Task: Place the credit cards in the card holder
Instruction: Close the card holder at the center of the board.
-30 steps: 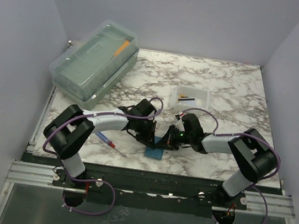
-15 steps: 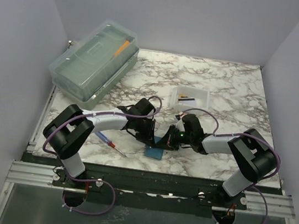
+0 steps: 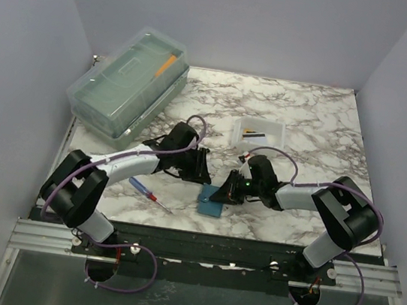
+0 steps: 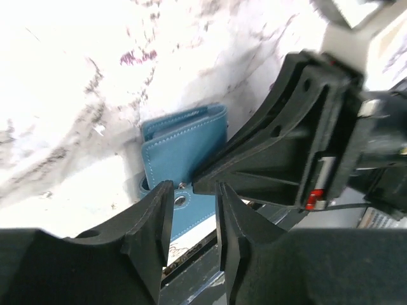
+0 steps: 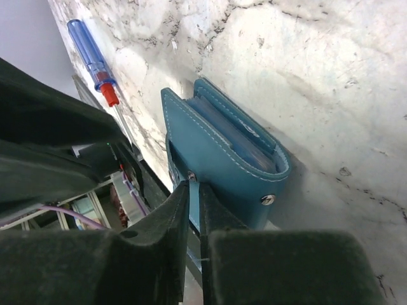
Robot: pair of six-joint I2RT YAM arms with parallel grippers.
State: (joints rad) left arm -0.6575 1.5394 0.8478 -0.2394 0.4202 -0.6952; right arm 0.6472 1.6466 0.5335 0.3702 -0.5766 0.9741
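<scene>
The left gripper [image 4: 193, 190] has moved back, half open and empty, so only the right gripper [image 5: 193, 185] pinches the small teal-blue folding wallet [image 5: 219, 149] by its tab.

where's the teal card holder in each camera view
top external: card holder low centre, near the table's front edge, between the two arms.
left wrist: card holder at centre, lying on the marble just beyond the left gripper.
right wrist: card holder at centre, just beyond this camera's own jaws.
shared landmark: the right gripper, with its tip at the holder in every view.
</scene>
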